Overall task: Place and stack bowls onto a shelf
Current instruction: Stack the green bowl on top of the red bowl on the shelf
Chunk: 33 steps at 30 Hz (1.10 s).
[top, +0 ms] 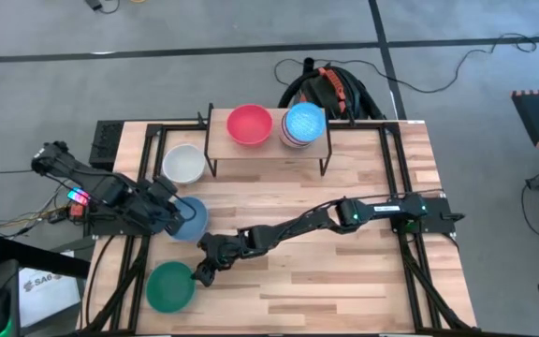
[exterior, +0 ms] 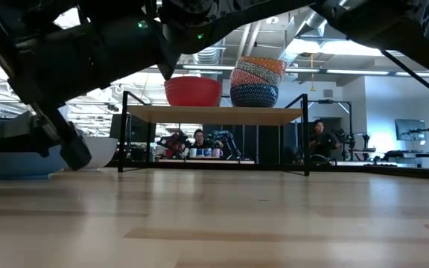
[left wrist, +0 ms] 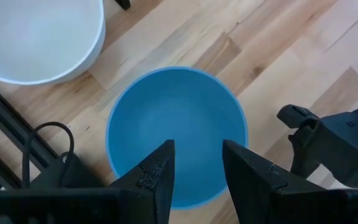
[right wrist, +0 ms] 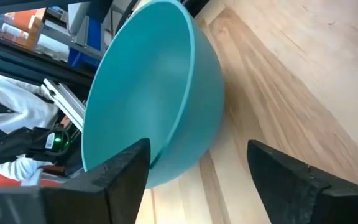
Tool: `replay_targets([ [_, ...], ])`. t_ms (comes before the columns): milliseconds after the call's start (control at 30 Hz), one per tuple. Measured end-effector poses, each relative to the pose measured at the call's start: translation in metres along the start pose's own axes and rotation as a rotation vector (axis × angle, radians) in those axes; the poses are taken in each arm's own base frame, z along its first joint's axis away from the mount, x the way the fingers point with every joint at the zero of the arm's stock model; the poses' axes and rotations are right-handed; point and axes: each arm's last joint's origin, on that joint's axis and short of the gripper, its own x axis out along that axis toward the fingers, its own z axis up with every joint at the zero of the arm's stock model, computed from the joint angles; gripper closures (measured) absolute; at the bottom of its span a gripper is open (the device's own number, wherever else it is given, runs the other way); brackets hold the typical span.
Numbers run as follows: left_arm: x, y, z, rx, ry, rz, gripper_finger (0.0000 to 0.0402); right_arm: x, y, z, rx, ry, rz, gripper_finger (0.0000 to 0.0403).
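On the shelf (top: 268, 150) stand a red bowl (top: 248, 124) and a stack of patterned bowls (exterior: 258, 82) topped by a light blue one (top: 304, 124). A white bowl (top: 183, 164) sits on the table left of the shelf. My left gripper (left wrist: 197, 165) hovers open over a blue bowl (left wrist: 176, 121) that rests on the table. A green bowl (right wrist: 154, 93) sits near the table's near left corner. My right gripper (top: 198, 272) is wide open at its right rim, one finger (right wrist: 126, 168) by the rim and the other (right wrist: 291, 177) over bare table. My right gripper comes nearly level from the table's right side at the green bowl's rim (right wrist: 166, 146). One finger stands right at that rim; whether it touches I cannot tell. The bowl rests on the table.
Black frame rails (top: 148, 150) run along the table's left and right sides. Bare wood (top: 326, 271) lies between the shelf and the near edge. Cables and a bag (top: 330, 89) lie beyond the far edge. People sit in the room behind the shelf (exterior: 199, 141).
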Motion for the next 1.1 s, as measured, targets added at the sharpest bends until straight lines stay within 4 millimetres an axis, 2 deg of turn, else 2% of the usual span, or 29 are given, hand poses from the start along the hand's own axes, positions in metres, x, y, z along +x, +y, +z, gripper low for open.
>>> replay_targets([
  [333,0.001,-0.001,-0.001,-0.028,0.032,-0.002,0.0283,-0.001,-0.011,-0.004,0.018,0.022,-0.121,0.0128],
  [533,0.001,-0.001,-0.001,-0.043,0.029,-0.001,0.0283,-0.001,-0.012,-0.005,0.012,0.029,-0.132,0.0157],
  [733,0.001,-0.001,-0.001,-0.061,0.026,0.000,0.0283,-0.001,-0.011,-0.004,-0.027,0.026,-0.118,0.0219],
  [1100,0.001,-0.001,-0.001,-0.083,0.043,-0.004,0.0283,0.003,-0.020,0.003,-0.029,0.022,-0.062,0.0358],
])
